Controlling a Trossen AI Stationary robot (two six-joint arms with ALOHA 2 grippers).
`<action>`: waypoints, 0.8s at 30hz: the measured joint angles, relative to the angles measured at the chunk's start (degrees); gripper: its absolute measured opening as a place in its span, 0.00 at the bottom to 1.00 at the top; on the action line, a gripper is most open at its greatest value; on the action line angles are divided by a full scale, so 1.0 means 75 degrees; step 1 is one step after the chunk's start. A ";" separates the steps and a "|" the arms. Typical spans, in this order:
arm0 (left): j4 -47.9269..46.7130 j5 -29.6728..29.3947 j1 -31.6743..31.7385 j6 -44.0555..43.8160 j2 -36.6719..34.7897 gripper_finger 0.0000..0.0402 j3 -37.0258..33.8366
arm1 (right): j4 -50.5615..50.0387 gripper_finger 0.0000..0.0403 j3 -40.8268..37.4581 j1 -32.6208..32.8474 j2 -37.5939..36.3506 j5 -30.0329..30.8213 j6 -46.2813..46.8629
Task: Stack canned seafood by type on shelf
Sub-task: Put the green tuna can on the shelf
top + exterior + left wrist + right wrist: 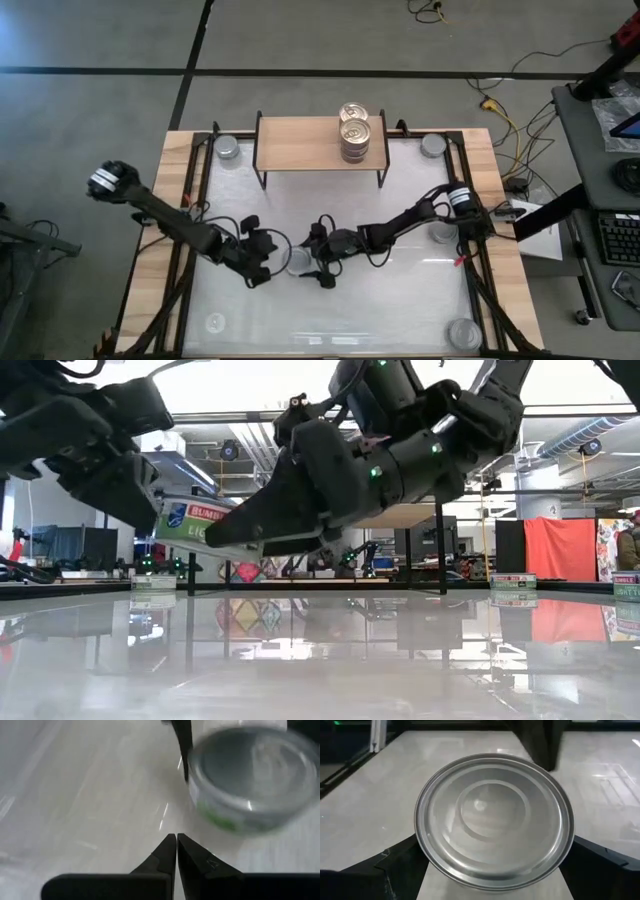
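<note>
A silver-lidded tin (492, 820) with a green-and-white label (195, 520) hangs above the table's middle, with my right gripper (308, 262) shut on it. My left gripper (268, 252) is just left of the tin, shut and touching nothing; its closed fingertips (176, 842) point past the tin (252, 780). The shelf (300, 145), a light-wood board on black legs, stands at the table's far edge. Gold-lidded tins (355, 132) stand stacked on its right part. My right gripper pinches the tin's round side wall (427, 857) between its two fingers, one on each opposite side. The fingers (395, 865) come from the table's right, nearly level and slanting a little down. The tin sits lid up, lifted clear of the table.
Single silver-lidded tins stand on the table at the far left (228, 148), far right (432, 145), right side (443, 232) and near right. The glossy white tabletop (380, 300) has a wooden rim. The shelf's left part is bare.
</note>
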 joint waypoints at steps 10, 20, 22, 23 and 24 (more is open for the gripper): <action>-0.1532 -0.0451 -0.0489 -0.1056 -0.0794 0.00 -0.0136 | -0.3523 0.92 0.1423 -0.0009 -0.0452 0.1212 0.0124; -0.1091 -0.0382 -0.0944 -0.1772 -0.0780 0.00 -0.0955 | -0.5591 0.92 0.3151 0.0084 -0.0449 0.2595 0.0607; -0.0795 -0.0382 -0.1007 -0.1784 -0.0792 0.00 -0.1198 | -0.5553 0.92 0.3300 0.0102 -0.0449 0.3075 0.0892; -0.0619 -0.0367 -0.1021 -0.1758 -0.0792 0.00 -0.1312 | -0.5551 0.92 0.3360 0.0102 -0.0449 0.3303 0.1029; -0.0506 -0.0327 -0.1024 -0.1743 -0.0792 0.00 -0.1407 | -0.5548 0.92 0.3401 0.0102 -0.0449 0.3538 0.1170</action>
